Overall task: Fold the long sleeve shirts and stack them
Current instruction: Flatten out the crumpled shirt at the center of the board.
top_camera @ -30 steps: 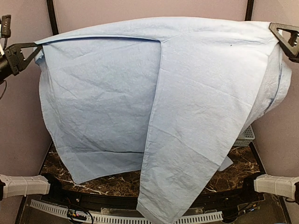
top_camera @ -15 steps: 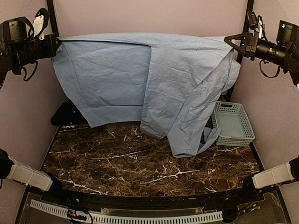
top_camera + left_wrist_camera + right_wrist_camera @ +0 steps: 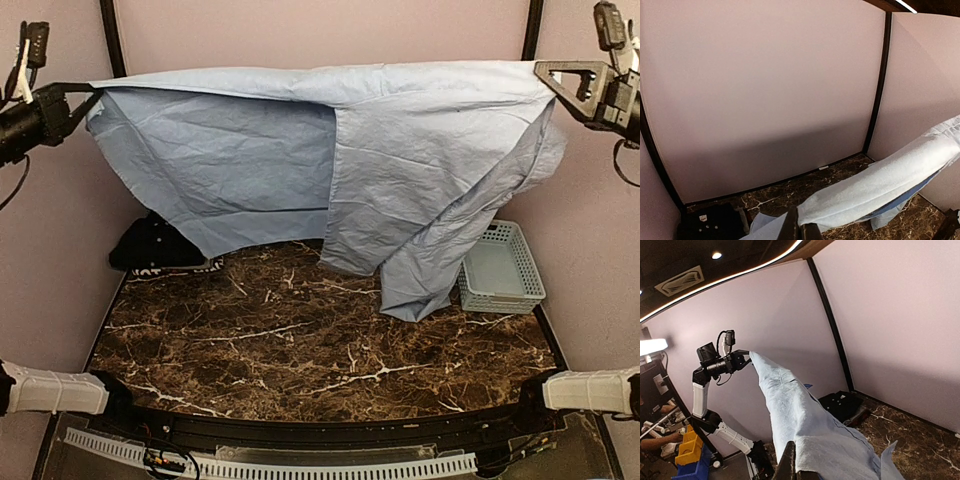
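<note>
Light blue shirt (image 3: 400, 170) stretched aloft | hides rear table (image 3: 300, 340) | black shirt (image 3: 150, 248) half-covered

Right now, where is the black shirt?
In the top view, the black shirt lies bunched at the far left corner of the table, partly behind the lower left edge of the light blue shirt held up above it.

The light blue shirt (image 3: 805, 430) stretches from the right end effector (image 3: 794, 466) to the left end effector (image 3: 744, 357).
</note>
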Robot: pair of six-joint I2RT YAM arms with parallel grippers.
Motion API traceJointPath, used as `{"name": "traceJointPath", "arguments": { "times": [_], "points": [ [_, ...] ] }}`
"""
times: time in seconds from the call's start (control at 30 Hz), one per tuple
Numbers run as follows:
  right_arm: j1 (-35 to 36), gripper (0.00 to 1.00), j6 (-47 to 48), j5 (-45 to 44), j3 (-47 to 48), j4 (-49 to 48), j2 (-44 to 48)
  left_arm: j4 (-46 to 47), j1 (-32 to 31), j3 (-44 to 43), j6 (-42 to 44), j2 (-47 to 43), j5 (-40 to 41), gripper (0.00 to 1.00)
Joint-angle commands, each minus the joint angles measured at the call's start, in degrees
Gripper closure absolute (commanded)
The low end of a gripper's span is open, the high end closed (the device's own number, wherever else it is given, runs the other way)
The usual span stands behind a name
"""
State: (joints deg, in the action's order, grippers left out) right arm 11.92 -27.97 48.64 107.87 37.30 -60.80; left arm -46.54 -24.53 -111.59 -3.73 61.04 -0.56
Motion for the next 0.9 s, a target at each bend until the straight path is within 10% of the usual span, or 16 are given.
{"name": "traceJointPath", "arguments": {
  "times": [0.0,0.27,0.53,0.87],
  "points": [
    [-0.3,1.0,-6.5,8.5,3.3,-5.3,4.8,-1.9,0.4,-3.7,-3.0,-6.2,-8.9,1.0],
    [-0.3,1.0,-15.4,12.0,2.7,-11.2,9.1,-2.7,0.4,-6.4,-5.6,-10.4,-15.6,1.0],
    [-0.3,1.0,-1.2,-9.6,1.3,4.3,1.7,-1.4,0.4,0.2,-5.2,-1.9,-2.1,1.0],
    [-0.5,1.0,3.4,-24.2,-33.6,-14.8,-11.3,15.6,2.9,31.0,-6.6,15.3,10.5,1.0]
  ]
}}
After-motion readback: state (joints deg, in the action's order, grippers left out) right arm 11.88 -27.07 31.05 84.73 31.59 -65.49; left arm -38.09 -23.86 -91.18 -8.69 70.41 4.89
